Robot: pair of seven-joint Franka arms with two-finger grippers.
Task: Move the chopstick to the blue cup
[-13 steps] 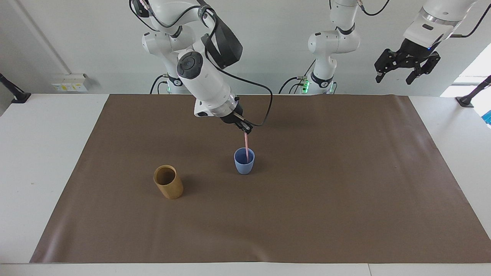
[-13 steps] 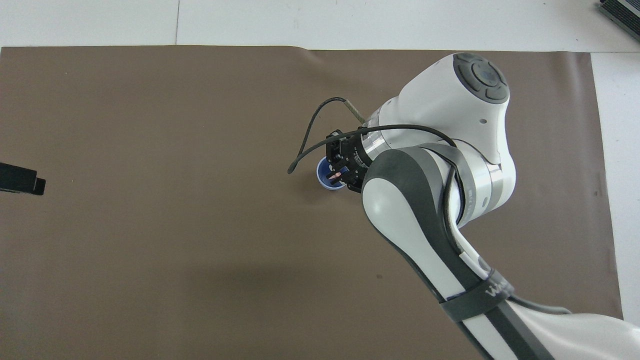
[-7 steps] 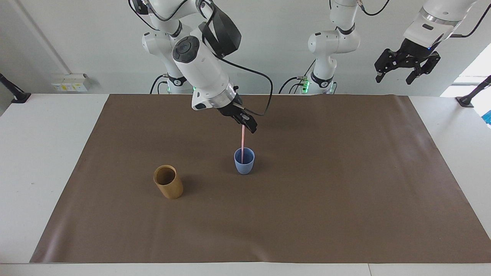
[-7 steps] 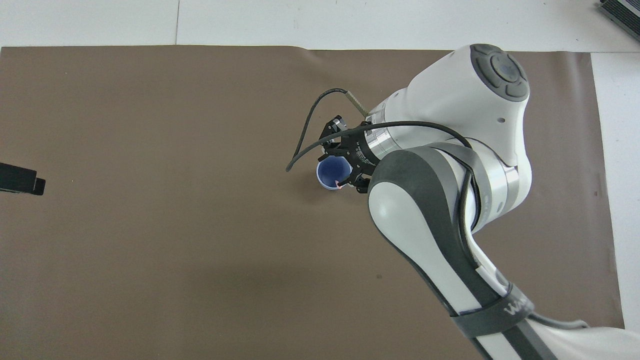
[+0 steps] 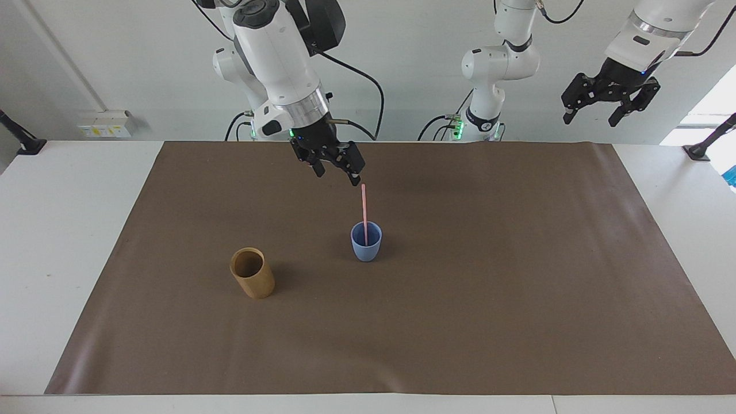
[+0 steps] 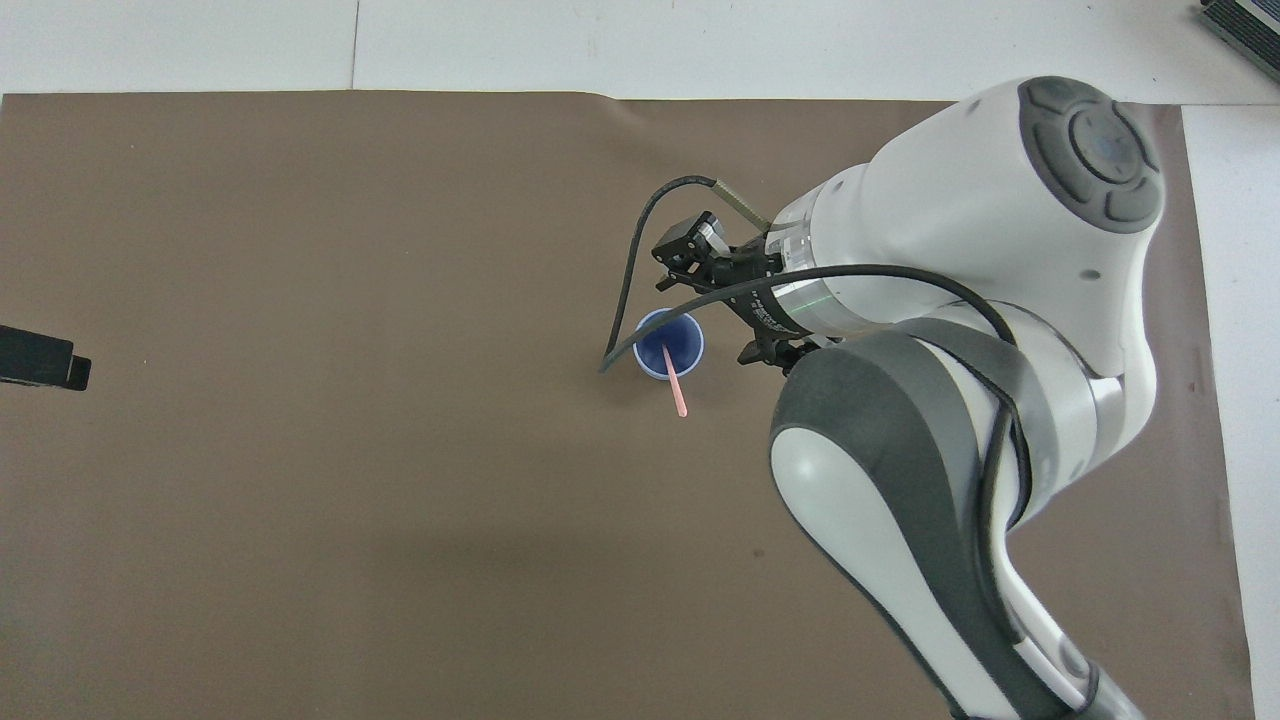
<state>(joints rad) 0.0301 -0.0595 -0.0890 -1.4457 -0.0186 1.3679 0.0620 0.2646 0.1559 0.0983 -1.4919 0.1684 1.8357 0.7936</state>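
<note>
R fingers (image 5: 335, 174) let go chopstick (image 5: 364, 213), now in blue cup (image 5: 366, 247); tan cup (image 5: 252, 280) beside.

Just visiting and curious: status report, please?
Right tool open, raised near chopstick. Chopstick standing in blue cup. Left tool open, waiting high. Nothing in the way.

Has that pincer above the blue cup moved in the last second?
Yes. The right pincer let go of the chopstick and rose away from the blue cup.
</note>
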